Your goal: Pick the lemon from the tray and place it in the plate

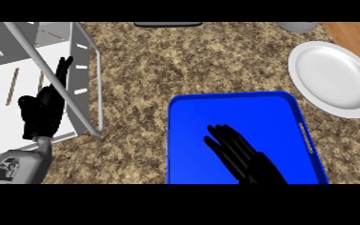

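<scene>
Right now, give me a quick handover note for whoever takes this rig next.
Left hand: open, resting at the view's left, over the white rack.
Right hand: open, fingers straight, over the blue tray.
Lemon: not visible on the tray, in the hand or anywhere else; possibly hidden under the right hand.
White plate: at the right edge, nothing in it.
Done: nothing placed.
Left: find and grasp the lemon, carry it to the plate.

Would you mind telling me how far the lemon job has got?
Nothing looks done: the white plate holds nothing. No lemon shows; the right hand, fingers straight, lies over the blue tray and could be hiding it. The left hand rests open at the left. Grasp, carry and placing remain.
</scene>
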You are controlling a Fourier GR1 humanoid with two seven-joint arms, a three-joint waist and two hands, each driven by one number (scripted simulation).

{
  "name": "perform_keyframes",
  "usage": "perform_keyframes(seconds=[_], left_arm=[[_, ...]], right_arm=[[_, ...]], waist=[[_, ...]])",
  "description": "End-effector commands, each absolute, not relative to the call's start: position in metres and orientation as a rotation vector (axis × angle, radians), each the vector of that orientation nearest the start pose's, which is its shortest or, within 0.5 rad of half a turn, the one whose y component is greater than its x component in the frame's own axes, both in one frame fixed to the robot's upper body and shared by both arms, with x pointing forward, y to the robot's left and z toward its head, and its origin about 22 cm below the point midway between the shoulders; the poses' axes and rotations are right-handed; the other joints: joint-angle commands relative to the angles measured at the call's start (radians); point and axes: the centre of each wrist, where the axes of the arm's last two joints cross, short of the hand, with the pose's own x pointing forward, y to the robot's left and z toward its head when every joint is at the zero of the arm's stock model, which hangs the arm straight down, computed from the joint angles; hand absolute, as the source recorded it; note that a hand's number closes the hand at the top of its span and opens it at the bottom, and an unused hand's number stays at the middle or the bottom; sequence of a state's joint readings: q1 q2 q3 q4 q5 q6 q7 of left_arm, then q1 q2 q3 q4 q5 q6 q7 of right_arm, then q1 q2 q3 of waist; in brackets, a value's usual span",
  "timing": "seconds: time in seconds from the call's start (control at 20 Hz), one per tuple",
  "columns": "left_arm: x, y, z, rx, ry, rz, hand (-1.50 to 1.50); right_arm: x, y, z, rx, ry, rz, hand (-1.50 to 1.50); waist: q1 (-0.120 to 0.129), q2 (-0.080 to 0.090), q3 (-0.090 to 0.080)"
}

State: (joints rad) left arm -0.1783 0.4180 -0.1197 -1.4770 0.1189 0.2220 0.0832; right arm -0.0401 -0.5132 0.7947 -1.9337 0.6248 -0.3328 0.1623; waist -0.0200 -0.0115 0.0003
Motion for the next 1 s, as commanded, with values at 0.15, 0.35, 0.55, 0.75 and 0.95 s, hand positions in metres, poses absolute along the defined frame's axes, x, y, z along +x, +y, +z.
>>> perform_keyframes(seconds=[0.15,0.35,0.55,0.75,0.95], left_arm=[[0.289,0.263,0.037,0.255,-1.548,-0.195,0.0],[0.296,0.271,0.037,0.232,-1.572,-0.202,0.0],[0.301,0.236,0.032,0.215,-1.559,-0.218,0.0],[0.295,0.262,0.049,0.228,-1.556,-0.242,0.0],[0.297,0.267,0.044,0.222,-1.559,-0.224,0.0]], right_arm=[[0.155,-0.179,0.104,-0.594,-1.533,1.34,-1.5],[0.16,-0.173,0.135,-0.628,-1.418,1.366,-1.5],[0.17,-0.165,0.124,-0.623,-1.278,1.429,-1.5],[0.169,-0.152,0.122,-0.613,-1.248,1.404,-1.5],[0.18,-0.152,0.111,-0.575,-1.227,1.409,-1.5]], waist=[[-0.012,0.007,-0.005],[0.01,0.013,-0.004],[0.013,0.015,-0.002],[0.019,0.011,-0.001],[0.018,0.012,0.0]])
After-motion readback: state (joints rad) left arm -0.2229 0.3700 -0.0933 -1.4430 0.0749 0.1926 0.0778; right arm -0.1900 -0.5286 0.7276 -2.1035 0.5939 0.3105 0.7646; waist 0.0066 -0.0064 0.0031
